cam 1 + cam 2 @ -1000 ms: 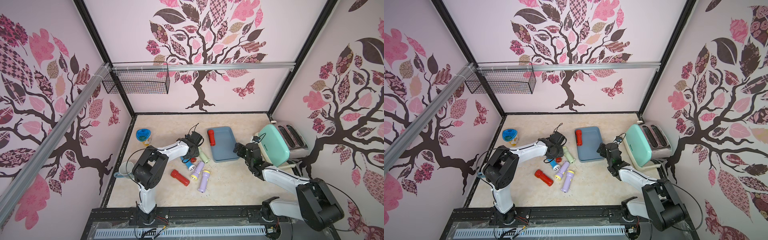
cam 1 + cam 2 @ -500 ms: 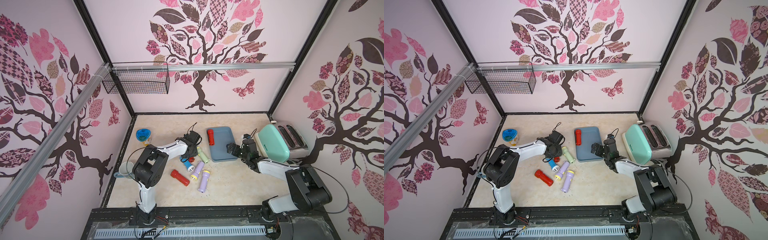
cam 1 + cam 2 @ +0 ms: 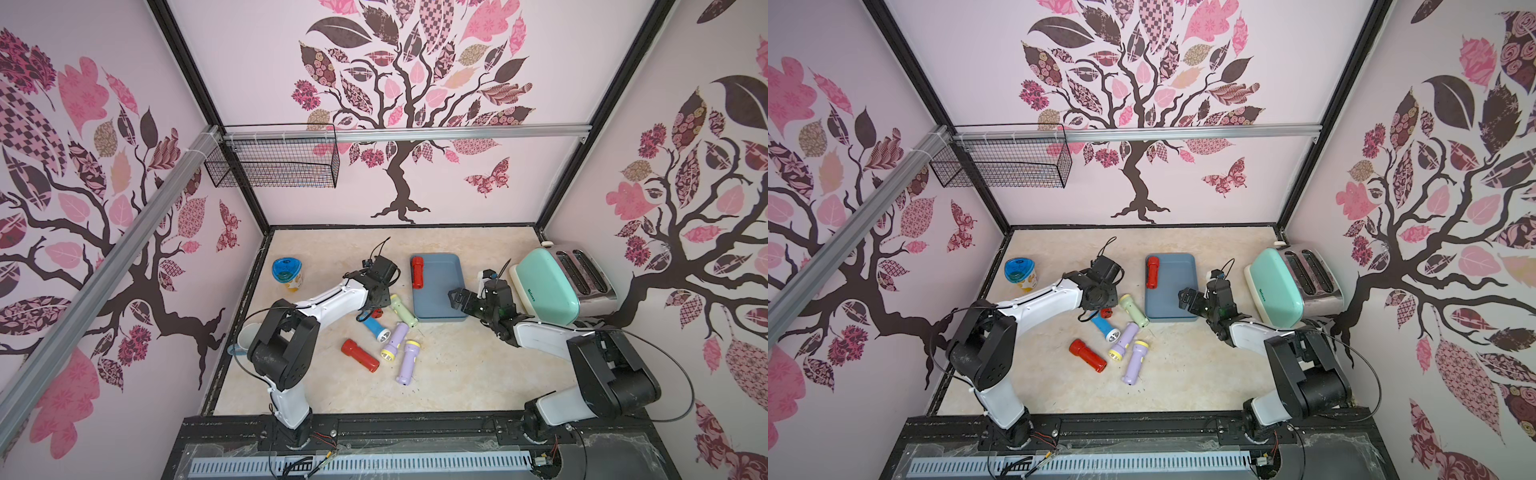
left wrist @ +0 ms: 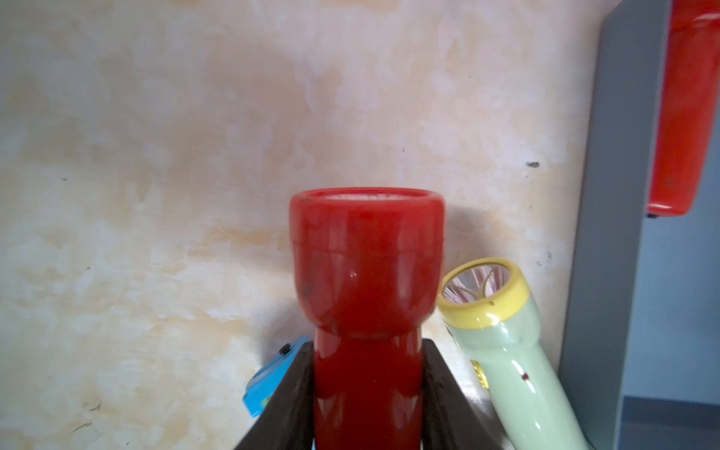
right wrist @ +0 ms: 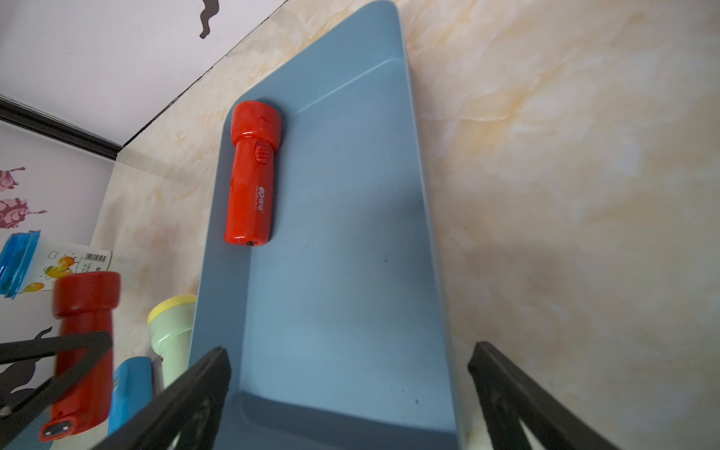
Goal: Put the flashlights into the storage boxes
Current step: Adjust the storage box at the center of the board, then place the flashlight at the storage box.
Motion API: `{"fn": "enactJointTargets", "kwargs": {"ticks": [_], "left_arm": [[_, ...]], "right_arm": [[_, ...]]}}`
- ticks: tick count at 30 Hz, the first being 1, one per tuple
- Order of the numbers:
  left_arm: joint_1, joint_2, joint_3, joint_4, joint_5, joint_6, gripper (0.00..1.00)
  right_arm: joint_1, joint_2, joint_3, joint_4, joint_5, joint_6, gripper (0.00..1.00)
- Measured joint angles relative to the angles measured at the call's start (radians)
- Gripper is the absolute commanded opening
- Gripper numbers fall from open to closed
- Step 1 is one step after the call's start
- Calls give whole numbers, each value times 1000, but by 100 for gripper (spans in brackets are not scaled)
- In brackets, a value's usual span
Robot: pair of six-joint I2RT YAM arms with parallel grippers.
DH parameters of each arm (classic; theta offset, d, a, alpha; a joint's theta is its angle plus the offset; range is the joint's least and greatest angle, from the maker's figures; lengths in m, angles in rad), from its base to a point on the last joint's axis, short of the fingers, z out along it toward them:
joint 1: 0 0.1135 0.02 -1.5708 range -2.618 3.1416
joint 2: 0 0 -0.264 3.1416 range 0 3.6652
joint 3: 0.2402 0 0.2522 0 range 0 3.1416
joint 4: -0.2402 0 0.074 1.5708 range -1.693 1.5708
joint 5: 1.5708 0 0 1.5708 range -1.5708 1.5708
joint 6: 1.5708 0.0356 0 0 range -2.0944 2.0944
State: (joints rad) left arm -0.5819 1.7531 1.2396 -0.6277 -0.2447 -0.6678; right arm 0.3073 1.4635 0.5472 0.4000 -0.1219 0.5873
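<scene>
Marbled beige tabletop, as I see it in both top views. Standing directly on it are a slate-blue tray at mid-table, a mint toaster by the right wall and a blue-lidded cup towards the left wall. Five flashlights lie loose to the left of the tray. The pale green flashlight is just beside its rim, then come the blue flashlight, two lilac flashlights close together, and the red flashlight to their left.

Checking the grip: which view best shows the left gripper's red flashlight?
Left wrist view: the red flashlight fills the lower middle of the frame, body clamped in the left gripper. Right wrist view shows it smaller, from the side. In both top views the arm hides all but a red sliver.
</scene>
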Motion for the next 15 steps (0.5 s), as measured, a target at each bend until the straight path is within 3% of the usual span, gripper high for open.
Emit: {"fn": "enactJointTargets", "kwargs": {"ticks": [7, 15], "left_arm": [[-46, -70, 44, 7, -24, 31, 29], [-127, 187, 413, 35, -4, 89, 29]], "right_arm": [[0, -116, -50, -4, 115, 15, 100], [0, -125, -72, -31, 216, 23, 100]]}}
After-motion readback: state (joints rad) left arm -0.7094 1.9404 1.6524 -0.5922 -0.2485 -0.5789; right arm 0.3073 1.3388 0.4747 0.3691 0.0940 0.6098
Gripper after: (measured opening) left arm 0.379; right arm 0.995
